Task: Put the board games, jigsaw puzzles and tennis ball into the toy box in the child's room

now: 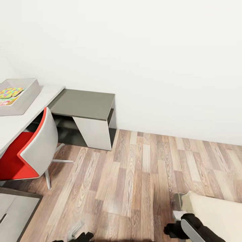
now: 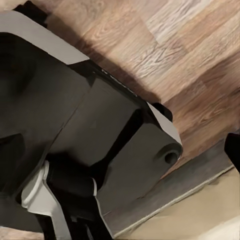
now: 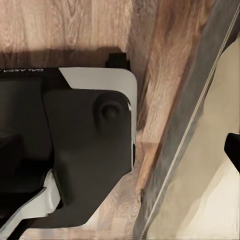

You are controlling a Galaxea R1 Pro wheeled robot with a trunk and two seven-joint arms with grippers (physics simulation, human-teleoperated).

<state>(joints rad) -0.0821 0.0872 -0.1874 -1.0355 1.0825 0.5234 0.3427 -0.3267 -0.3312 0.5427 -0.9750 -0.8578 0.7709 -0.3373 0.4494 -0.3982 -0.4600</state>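
Spanning bare wood floor, table holds toy box; gripper states unclear.

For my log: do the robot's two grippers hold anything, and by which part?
Seemingly nothing: the black left gripper and black right gripper show no toy.

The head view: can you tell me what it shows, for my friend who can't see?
A light grey toy box holding a colourful jigsaw puzzle sits on a white table. Beside it are a red and grey chair and a lower grey cabinet, on a wooden floor.
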